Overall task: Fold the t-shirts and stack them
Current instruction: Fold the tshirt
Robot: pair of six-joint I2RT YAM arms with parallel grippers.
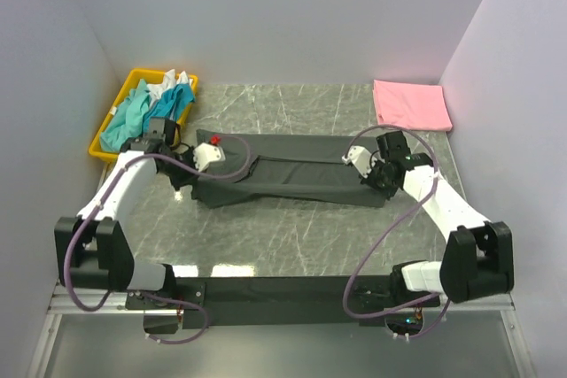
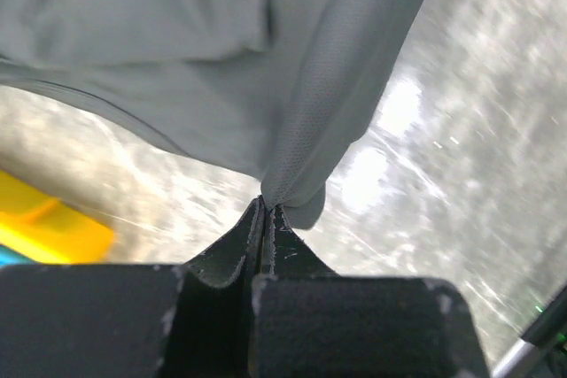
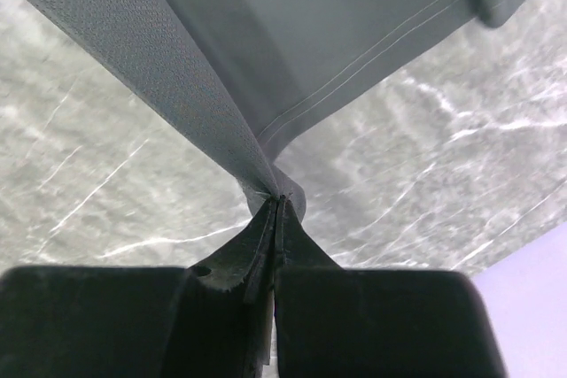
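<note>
Pinched fully shut in the left gripper [image 2: 264,205]: one bunched end of the dark grey t-shirt [image 1: 301,179]. Clamped equally tight in the right gripper [image 3: 279,201]: the other end. Stretched between both across mid-table [image 1: 266,241]. Farther back, a folded pink t-shirt [image 1: 409,104] at the right corner, and teal t-shirts [image 1: 133,117] heaped in a yellow tray [image 1: 100,151] at the left.
</note>
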